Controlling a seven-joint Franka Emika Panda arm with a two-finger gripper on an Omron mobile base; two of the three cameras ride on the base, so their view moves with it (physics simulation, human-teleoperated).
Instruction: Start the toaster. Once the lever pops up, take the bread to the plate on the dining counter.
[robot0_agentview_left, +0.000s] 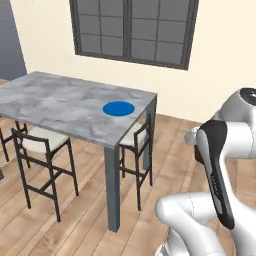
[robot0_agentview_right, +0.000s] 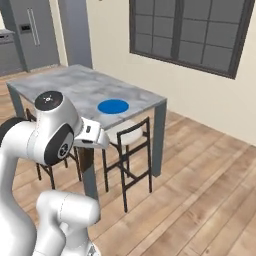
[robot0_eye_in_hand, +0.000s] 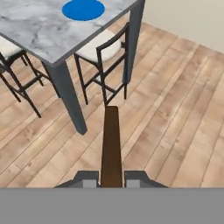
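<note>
Gripper, hand view: bread clamped edge-on.

The left base view looks forward and down from behind the arm, with the marble table and its blue plate ahead to the left under a window. The right base view looks at the same table, plate and window from the other side, the arm low on its left. The hand view looks steeply down at the wooden floor, sharing the table's near corner, the plate and a stool.
</note>
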